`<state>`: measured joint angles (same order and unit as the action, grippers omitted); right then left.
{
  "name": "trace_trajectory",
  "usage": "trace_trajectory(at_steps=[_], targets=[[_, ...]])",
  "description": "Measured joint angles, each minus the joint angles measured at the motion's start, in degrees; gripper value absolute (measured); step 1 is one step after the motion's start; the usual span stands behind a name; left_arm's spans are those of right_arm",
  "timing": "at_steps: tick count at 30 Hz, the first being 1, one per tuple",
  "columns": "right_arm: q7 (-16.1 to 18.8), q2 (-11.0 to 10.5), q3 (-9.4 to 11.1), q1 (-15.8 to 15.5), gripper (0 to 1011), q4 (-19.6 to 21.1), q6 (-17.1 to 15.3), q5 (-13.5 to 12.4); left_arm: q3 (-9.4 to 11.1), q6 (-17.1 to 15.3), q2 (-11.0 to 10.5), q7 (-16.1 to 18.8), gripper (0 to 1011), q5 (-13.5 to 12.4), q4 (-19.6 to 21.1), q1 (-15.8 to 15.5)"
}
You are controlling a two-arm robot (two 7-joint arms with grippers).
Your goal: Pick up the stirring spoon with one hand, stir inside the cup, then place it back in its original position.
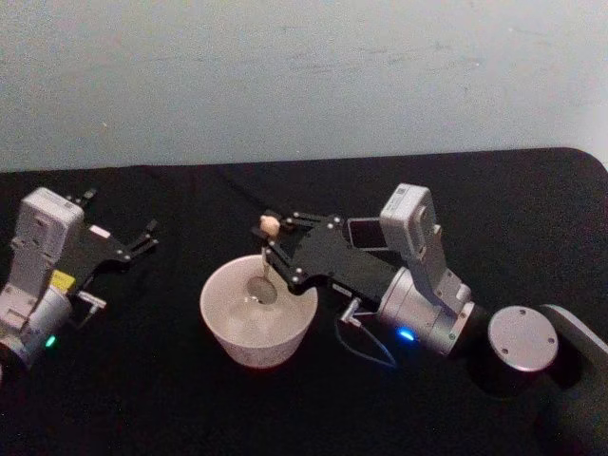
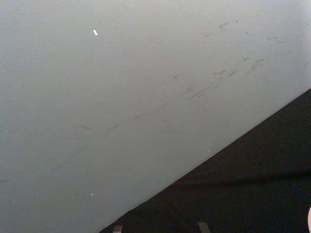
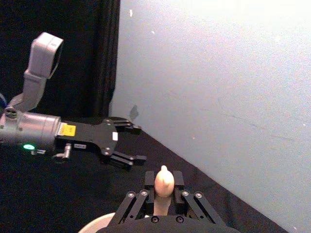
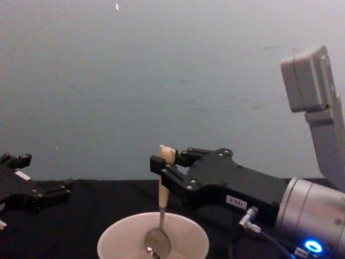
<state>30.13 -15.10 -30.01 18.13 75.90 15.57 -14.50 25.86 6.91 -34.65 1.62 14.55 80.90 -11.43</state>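
Cup [image 4: 183, 237] stands on the black bench [image 1: 142, 399] directly before the robot, upright, rim unobstructed. Right hand [image 4: 164, 162] reaches in from the right side and sits above the far rim of the cup. Its two fingers are closed on the beige handle of the stirring spoon [image 4: 162, 194], just below the bear head. Spoon attitude: near vertical, handle up, metal neck crossing below rim level, shiny bowl inside the cup. Contact between spoon bowl and cup floor cannot be determined. Left hand [image 1: 123, 217] rests low over the bench at the left, well apart from the cup, fingers spread wide and gripping nothing.
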Motion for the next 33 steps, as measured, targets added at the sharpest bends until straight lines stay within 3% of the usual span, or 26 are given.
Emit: trace_trajectory(at_steps=[19,25,33], targets=[[-0.09,-0.37,1.32,-1.06,215,1.29,-0.62,0.00,0.00,0.00,0.00,0.00,1001,0.00,0.00,0.00],[0.63,-1.51,2.45,-1.27,215,4.61,-0.85,-1.34,0.00,0.00,0.00,0.00,1001,0.00,0.00,0.00],[-0.05,-3.56,5.57,-2.11,215,11.56,-1.49,-4.13,0.00,0.00,0.00,0.00,1001,0.00,0.00,0.00]])
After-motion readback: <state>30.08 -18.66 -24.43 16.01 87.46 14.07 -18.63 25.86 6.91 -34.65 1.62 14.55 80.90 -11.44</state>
